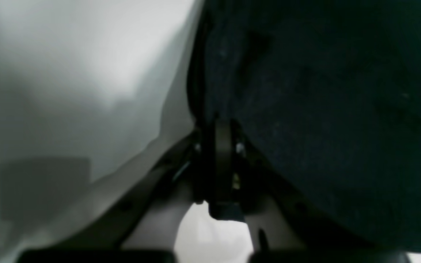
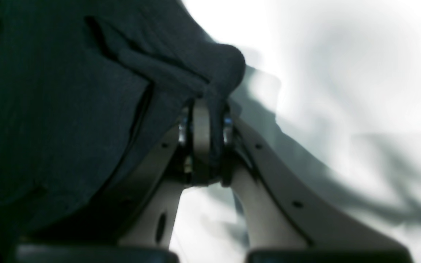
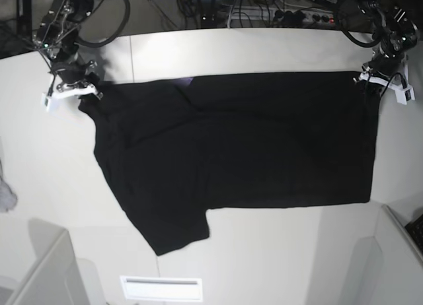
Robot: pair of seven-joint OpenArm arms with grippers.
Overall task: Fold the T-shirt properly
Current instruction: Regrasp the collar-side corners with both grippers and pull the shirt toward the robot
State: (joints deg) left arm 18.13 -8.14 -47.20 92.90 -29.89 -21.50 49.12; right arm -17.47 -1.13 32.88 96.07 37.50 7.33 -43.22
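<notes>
While the black T-shirt [image 3: 251, 146] lies spread plain side up across the white table [image 3: 277, 252], your left gripper [image 3: 373, 77] and right gripper [image 3: 82, 90] each pinch a far corner, likely to tension it.

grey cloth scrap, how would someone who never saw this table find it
Start from the black T-shirt spread across the white table and held at its two far corners by the left gripper and the right gripper. In the base view, go past the shirt's sleeve end to the picture's left edge. The scrap lies there alone, small, crumpled and pale grey, cut off by the frame.
</notes>
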